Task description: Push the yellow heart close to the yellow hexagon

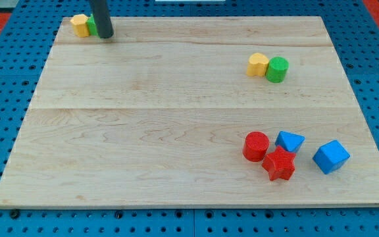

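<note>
The yellow heart (258, 64) lies at the view's upper right, touching a green cylinder (277, 69) on its right. The yellow hexagon (79, 25) sits at the board's top left corner. A green block (92, 26) is right beside it, partly hidden behind my rod, so its shape cannot be made out. My tip (105, 37) rests on the board just right of this green block, close to the hexagon and far to the left of the heart.
A cluster sits at the view's lower right: a red cylinder (256, 145), a red star (279, 164), a blue triangle (289, 141) and a blue cube (331, 157). The wooden board (150, 131) lies on a blue perforated base.
</note>
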### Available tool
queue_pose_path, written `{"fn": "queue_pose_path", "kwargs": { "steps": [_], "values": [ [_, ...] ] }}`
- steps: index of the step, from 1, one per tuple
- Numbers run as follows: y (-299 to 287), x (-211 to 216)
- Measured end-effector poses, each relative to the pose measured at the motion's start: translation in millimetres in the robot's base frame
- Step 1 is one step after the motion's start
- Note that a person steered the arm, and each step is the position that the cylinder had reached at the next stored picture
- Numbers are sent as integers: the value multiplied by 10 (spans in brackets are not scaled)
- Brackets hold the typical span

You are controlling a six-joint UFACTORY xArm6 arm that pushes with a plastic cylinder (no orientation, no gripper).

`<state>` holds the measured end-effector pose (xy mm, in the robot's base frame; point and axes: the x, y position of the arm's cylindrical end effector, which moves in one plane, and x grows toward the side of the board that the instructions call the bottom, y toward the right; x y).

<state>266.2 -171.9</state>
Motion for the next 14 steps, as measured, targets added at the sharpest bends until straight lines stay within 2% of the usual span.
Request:
{"fn": "queue_pose_path", "kwargs": {
  "steps": [1, 2, 3, 5, 9, 10, 11, 12, 13, 14],
  "values": [
    [940, 187],
    [1952, 96],
    [2420, 83],
    [2542, 66],
    [1952, 50],
    [1641, 156],
    [1640, 275],
    [1716, 554],
    [2175, 612],
    [1966, 1058]
  ]
}}
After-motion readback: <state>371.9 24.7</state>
